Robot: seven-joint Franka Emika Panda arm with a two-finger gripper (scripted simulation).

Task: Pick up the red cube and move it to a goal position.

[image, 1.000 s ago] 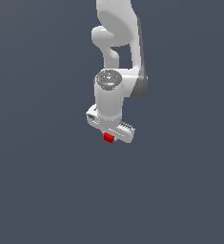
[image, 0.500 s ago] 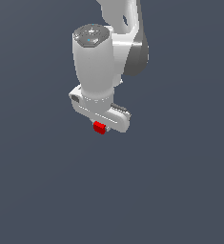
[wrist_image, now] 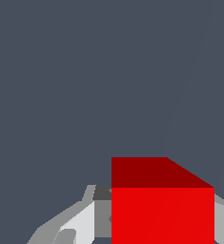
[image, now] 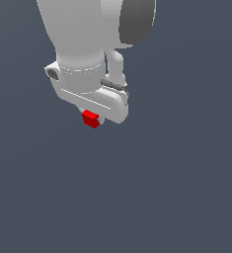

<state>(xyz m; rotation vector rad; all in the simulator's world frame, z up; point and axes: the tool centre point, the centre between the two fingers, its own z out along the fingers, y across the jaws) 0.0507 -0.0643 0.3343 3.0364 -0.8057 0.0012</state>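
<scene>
Open grey-blue ground spread on every side of the arm (image: 95, 44) in the exterior view, plain and unbroken below the gripper (image: 94, 116) and out to both the exterior view's left and right. No edge, wall or seam showed anywhere in it. The arm itself ran off the upper border of that view, so only its lower links and the white gripper body were seen.

The exterior view gave the whole setting: the bulky white wrist, a dark round cap on the link behind it, and the red cube (image: 91, 118) peeking out just under the gripper body, towards the exterior view's left of the body's rounded end. The fingers themselves were mostly hidden there behind the body and the cube.

The wrist view showed what the other could not: the red cube (wrist_image: 162, 209) close up, a bright front face and a darker upper face, with a pale grey finger (wrist_image: 80, 221) touching one side of it and a sliver of another finger (wrist_image: 223, 221) against the opposite side. Beyond the cube lay only the same plain grey-blue ground.

The gripper was closed on the cube, which sat between its fingers, right under the gripper body, held clear of the ground.
</scene>
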